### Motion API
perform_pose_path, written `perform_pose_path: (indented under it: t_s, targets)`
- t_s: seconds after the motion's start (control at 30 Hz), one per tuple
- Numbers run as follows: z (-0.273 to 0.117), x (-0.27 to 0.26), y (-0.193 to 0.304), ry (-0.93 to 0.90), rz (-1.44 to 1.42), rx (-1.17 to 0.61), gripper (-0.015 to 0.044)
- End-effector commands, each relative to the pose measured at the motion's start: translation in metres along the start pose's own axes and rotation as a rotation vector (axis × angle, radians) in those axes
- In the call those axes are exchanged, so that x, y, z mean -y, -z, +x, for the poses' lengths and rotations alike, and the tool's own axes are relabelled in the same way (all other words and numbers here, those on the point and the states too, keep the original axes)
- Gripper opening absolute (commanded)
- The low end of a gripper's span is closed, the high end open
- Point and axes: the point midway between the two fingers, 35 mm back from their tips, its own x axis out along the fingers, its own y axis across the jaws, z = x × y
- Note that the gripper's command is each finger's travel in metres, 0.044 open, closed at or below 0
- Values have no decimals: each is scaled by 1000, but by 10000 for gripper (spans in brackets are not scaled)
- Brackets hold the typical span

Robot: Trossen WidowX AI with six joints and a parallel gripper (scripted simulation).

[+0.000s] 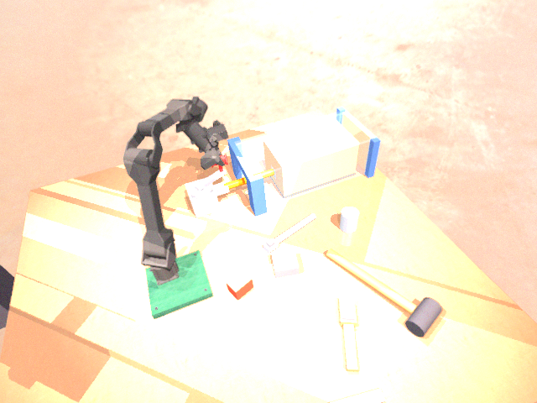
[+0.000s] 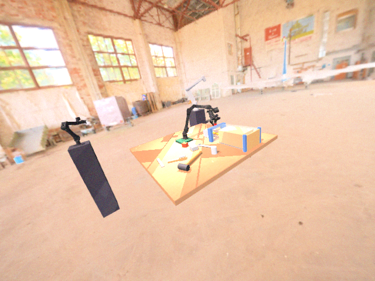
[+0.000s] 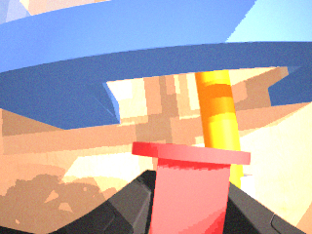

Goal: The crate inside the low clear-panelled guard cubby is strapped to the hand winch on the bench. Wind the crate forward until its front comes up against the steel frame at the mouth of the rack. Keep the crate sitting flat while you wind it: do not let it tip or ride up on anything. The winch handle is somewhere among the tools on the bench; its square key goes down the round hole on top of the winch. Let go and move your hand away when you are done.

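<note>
My gripper (image 1: 220, 160) (image 2: 214, 122) (image 3: 182, 182) is shut on the red knob (image 3: 190, 187) of the winch handle, just on the winch side of the blue frame. The handle's pale arm (image 1: 211, 179) runs from under the knob back over the white winch (image 1: 203, 203); its key and the round hole cannot be made out. A yellow strap (image 1: 235, 183) (image 3: 219, 117) runs from the winch under the blue frame's (image 1: 258, 196) (image 2: 210, 135) (image 3: 146, 51) top bar to the crate. The tan crate (image 1: 318, 169) (image 2: 231, 139) sits flat behind clear panels, with a gap between its front and the frame.
Blue posts (image 1: 372, 158) (image 2: 244, 143) stand at the rack's far end. On the bench lie a wrench-like tool (image 1: 291, 232), a white cylinder (image 1: 349, 219), a pale block (image 1: 285, 264), a red block (image 1: 241, 290), a mallet (image 1: 424, 316) and a flat-handled tool (image 1: 350, 347).
</note>
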Motion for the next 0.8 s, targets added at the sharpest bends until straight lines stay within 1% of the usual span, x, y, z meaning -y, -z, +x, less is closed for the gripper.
perform_pose_path:
  t_s: [0.0, 0.77]
  targets:
    - [-2, -12, 11, -19, 1, -19, 0]
    - [-13, -29, 33, -21, 1, -21, 0]
